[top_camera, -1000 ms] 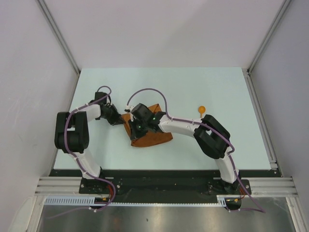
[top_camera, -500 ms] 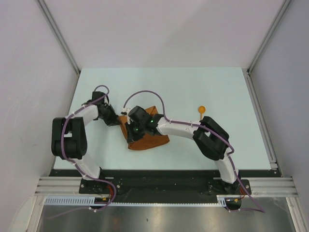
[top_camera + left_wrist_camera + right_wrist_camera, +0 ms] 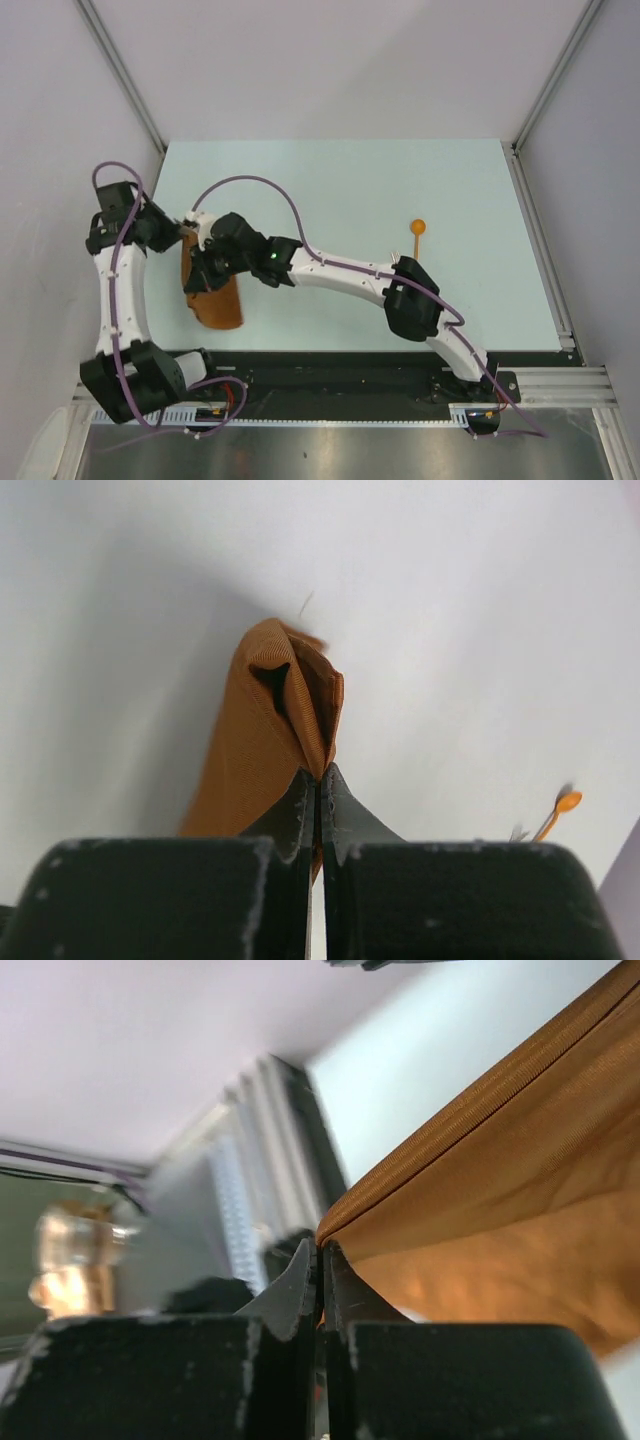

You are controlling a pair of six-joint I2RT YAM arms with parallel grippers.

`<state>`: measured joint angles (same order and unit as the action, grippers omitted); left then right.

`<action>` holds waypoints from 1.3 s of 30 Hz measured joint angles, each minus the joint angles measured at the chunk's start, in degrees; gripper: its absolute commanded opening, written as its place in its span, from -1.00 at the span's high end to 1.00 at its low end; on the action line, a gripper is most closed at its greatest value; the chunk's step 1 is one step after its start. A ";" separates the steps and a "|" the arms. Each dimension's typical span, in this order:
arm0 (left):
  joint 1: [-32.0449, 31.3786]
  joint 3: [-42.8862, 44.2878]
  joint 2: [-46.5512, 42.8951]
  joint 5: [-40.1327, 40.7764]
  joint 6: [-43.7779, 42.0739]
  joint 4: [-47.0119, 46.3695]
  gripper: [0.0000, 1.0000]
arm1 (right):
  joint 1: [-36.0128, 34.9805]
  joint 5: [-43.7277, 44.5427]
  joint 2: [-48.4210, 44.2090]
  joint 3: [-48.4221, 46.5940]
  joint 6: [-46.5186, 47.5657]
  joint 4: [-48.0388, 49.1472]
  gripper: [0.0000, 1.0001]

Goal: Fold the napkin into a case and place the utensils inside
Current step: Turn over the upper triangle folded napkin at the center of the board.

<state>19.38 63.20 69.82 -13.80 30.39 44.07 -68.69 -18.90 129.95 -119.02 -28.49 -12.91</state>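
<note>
L gripper (image 3: pixel 318 775) & R gripper (image 3: pixel 320 1245) pinch the lifted napkin (image 3: pixel 222 305), jaws closed tight; pull taut & level so the fold lands square.

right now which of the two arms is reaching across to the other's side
The right arm: it stretches from the right to the left side of the table, right gripper shut on the napkin. The left arm stands on its own side.

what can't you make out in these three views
- rust-orange cloth napkin: top view, far end hidden under the right arm; right wrist view, cut off by the right edge.
- small orange round-bowled spoon: tiny in top view, blurred in left wrist view.
- silver fork: not identifiable in any view.
</note>
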 measured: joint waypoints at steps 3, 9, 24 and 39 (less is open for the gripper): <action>0.81 3.93 -4.90 2.01 -0.48 3.08 1.00 | -0.48 -2.78 -0.42 1.25 -4.76 9.18 1.00; -3.02 7.13 -3.78 2.29 -0.09 3.52 1.00 | 1.92 -4.63 -7.37 20.96 -16.22 32.37 1.00; -38.32 6.40 32.33 6.43 4.39 -12.92 1.00 | 16.87 -8.35 -17.35 72.02 -30.42 61.37 1.00; -48.00 12.61 43.67 4.98 7.39 -18.58 1.00 | 24.17 -8.35 -26.84 86.68 -24.00 58.97 1.00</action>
<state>-28.62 75.81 113.49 -8.82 37.78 25.50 -44.51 -27.24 103.11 -32.34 -52.49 46.06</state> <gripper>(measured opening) 0.010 0.018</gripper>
